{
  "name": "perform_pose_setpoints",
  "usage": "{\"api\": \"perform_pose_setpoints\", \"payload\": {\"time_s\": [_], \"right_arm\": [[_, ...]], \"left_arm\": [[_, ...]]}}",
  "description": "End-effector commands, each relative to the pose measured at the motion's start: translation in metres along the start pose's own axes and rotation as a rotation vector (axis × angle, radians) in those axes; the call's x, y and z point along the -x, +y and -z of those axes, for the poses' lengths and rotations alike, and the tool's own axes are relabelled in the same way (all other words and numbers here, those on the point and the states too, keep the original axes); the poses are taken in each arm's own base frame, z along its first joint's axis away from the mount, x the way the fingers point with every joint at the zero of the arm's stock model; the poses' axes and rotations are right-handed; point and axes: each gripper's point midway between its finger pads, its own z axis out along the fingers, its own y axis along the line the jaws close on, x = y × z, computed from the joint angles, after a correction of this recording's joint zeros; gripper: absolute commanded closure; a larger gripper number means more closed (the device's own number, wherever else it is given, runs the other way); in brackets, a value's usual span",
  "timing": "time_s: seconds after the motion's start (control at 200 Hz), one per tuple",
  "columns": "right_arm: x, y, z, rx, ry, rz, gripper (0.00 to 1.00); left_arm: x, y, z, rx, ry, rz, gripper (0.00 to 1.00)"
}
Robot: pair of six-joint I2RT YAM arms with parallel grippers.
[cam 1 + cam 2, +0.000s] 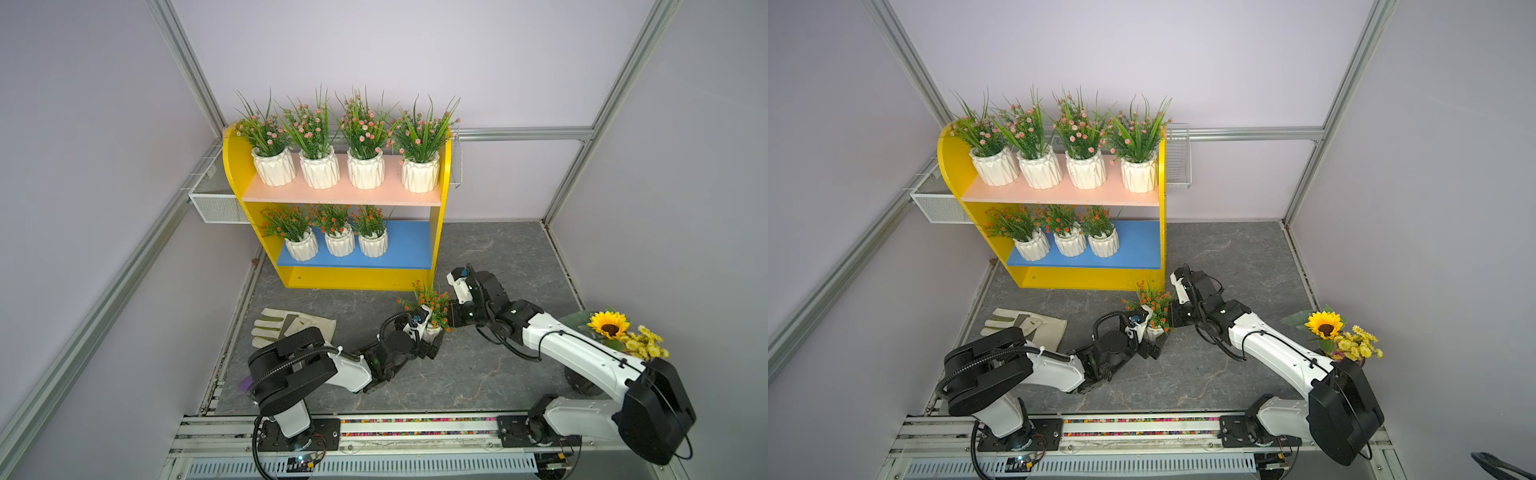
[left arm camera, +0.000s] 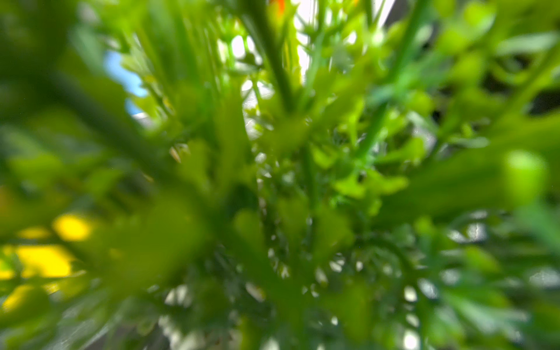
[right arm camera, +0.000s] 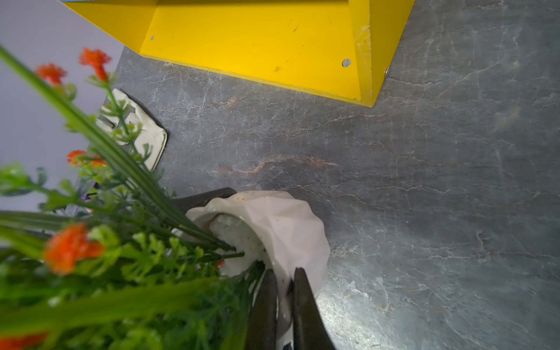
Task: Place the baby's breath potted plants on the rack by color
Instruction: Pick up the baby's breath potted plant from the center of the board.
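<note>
The rack (image 1: 232, 166) stands at the back left, and its yellow base (image 3: 257, 45) shows in the right wrist view. Several pink baby's breath potted plants (image 1: 365, 166) line its pale pink upper board. Three orange-red ones (image 1: 340, 243) sit on the left of the blue lower board. One more orange-red plant in a white pot (image 1: 432, 331) (image 3: 288, 224) is in front of the rack's right corner. My right gripper (image 3: 285, 272) (image 1: 451, 318) is shut on its rim. My left gripper (image 1: 432, 338) is open, fingers either side of the pot. Blurred foliage (image 2: 278, 181) fills the left wrist view, hiding the jaws.
A pale work glove (image 1: 291, 326) lies on the grey floor behind the left arm. A sunflower bouquet (image 1: 611, 326) stands at the right behind the right arm. White wire mesh baskets (image 1: 216, 208) hang on the walls beside the rack.
</note>
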Motion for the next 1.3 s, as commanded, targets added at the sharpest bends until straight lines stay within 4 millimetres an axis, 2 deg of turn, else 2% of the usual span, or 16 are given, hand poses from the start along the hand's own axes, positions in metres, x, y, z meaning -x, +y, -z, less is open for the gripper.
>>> {"api": "perform_pose_setpoints", "payload": {"time_s": [0.0,0.1,0.2,0.37,0.585,0.835,1.04,1.295], "right_arm": [[0.001,0.046,0.010,0.201,-0.010,0.007,0.89],[-0.001,0.047,0.012,0.205,-0.006,0.010,0.89],[-0.003,0.046,0.012,0.202,-0.005,0.010,0.89],[-0.007,0.043,0.007,0.196,0.003,0.004,0.89],[-0.010,0.035,0.000,0.175,0.008,-0.006,0.86],[-0.005,0.027,-0.002,0.160,-0.008,-0.021,0.83],[0.001,0.017,0.004,0.142,-0.030,-0.039,0.81],[0.008,-0.009,0.026,0.093,-0.096,-0.081,0.76]], "left_arm": [[0.015,0.000,-0.007,0.019,-0.045,0.046,0.00],[0.015,0.001,-0.007,0.022,-0.045,0.043,0.01],[0.015,0.001,-0.006,0.019,-0.046,0.041,0.08],[0.015,-0.002,-0.007,0.007,-0.045,0.034,0.32],[0.012,0.002,-0.006,0.027,-0.047,0.044,0.49],[0.015,0.010,-0.003,0.064,-0.076,0.063,0.56],[0.014,0.012,-0.003,0.075,-0.074,0.062,0.57],[0.013,0.016,-0.003,0.099,-0.053,0.046,0.57]]}}
